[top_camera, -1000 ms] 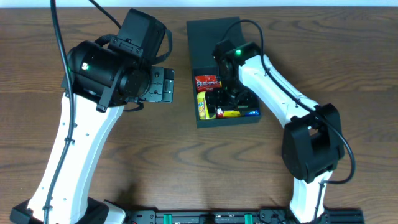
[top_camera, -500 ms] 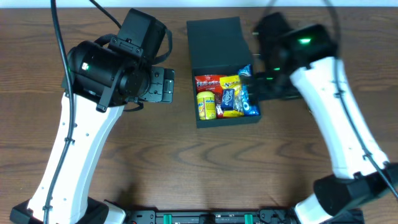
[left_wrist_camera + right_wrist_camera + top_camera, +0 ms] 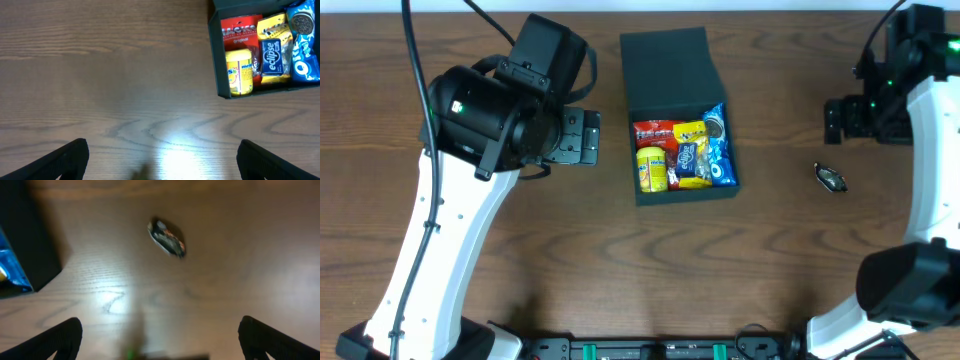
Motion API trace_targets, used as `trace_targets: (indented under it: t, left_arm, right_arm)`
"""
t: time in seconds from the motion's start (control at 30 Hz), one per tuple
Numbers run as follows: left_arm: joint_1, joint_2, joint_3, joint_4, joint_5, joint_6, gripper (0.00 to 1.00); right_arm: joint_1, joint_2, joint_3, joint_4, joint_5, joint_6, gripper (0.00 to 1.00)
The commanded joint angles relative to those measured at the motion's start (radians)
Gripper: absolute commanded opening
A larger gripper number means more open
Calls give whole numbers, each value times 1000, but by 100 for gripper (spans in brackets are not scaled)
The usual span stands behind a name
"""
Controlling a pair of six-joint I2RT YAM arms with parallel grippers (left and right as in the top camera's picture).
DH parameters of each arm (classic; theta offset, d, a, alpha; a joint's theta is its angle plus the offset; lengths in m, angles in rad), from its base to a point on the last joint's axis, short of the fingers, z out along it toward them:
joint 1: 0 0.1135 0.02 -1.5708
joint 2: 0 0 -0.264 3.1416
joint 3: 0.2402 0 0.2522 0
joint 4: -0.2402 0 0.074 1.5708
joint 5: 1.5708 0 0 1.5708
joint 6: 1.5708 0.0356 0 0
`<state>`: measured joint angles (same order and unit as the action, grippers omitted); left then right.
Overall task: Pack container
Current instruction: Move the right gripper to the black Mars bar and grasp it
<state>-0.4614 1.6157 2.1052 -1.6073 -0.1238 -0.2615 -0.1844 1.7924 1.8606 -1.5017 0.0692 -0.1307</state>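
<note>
Right end effector (image 3: 160,325) has swung off the container (image 3: 686,197) to the upper right, jaws apart above a small wrapper (image 3: 167,238). Left end effector (image 3: 162,145) is also spread wide.

Blurred wooden table (image 3: 240,270), small dark wrapped item (image 3: 167,238) lying alone, container (image 3: 30,240) corner at left

The dark teal-black square cardboard container (image 3: 686,194) sits mid-way across the brown wooden table (image 3: 580,270), its flat hinged lid (image 3: 666,66) open behind it. Inside, a red snack packet (image 3: 653,132) lies back left, a yellow round tub (image 3: 651,168) in front of it, and a blue biscuit packet (image 3: 721,160) along the right wall. A small dark wrapped sweet (image 3: 831,178) lies on the table, well apart to the right
</note>
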Motion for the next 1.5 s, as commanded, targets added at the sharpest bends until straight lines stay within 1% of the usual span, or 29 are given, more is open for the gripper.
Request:
trace_targets:
  t: [0.0,0.03,0.1,0.27,0.37,0.43,0.7,0.73,0.77,0.87,0.97,1.07,1.2,1.23,1.47]
  left_arm:
    - [3,7,3,-21,-13,8,95]
    - [3,8,2,-21,-13,8,95]
    - [3,10,-2,-21,-13,8,95]
    - [3,13,-42,-2,-14,8,95]
    - [3,13,-76,20,-14,8,95]
    - [3,13,-88,22,-14,7,95]
    - [3,13,-88,18,-35,8,95]
    - [3,13,-88,11,-42,8,95]
    - [3,13,-88,8,-42,7,95]
    - [3,13,-88,7,-41,8,95]
    - [3,13,-88,8,-42,8,95]
    - [3,13,-88,12,-42,8,95]
    - [3,13,-88,16,-44,8,95]
    - [3,13,-88,16,-44,8,95]
    - [3,13,-88,23,-43,8,95]
  right_arm:
    - [-26,-1,-52,73,-134,-243,99]
    - [-29,2,-77,115,-127,-292,99]
    - [-34,10,-110,165,-110,-336,99]
    - [-33,82,-173,295,-29,-339,99]
    - [-33,145,-174,327,22,-343,99]
    - [-34,206,-174,327,32,-366,99]
    - [-48,373,-174,291,35,-365,99]
    - [-60,380,-174,285,35,-364,99]
    - [-73,381,-175,279,35,-364,96]
    - [-117,380,-175,266,26,-364,96]
    - [-145,380,-175,250,-25,-365,95]
    - [-162,381,-177,234,-52,-365,91]
    - [-162,381,-177,239,-51,-365,92]
    - [-160,381,-177,246,-51,-365,99]
    - [-148,381,-193,273,-21,-334,99]
